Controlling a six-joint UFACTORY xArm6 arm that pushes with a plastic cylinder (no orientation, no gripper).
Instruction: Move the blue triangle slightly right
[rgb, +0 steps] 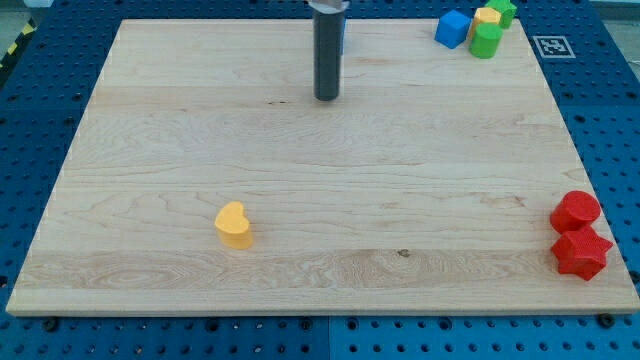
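End effector is a bare rod, grasping nothing; my tip (327, 97) on surface (180, 130), upper middle. Near: red star (582, 253), yellow heart (232, 225), red round block (575, 210). Far: blue sliver (344, 38) just behind the rod, shape hidden; blue cube (452, 28) and green block (486, 40) at top right.

Left of 4 top-right blocks (486, 40) stands my tip (327, 98); heart block (233, 225) lies bottom-left.

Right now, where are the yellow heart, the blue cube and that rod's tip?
yellow heart (233, 224), camera view, its top face.
blue cube (452, 28), camera view, its front face.
my tip (327, 98), camera view, rod's very bottom end.
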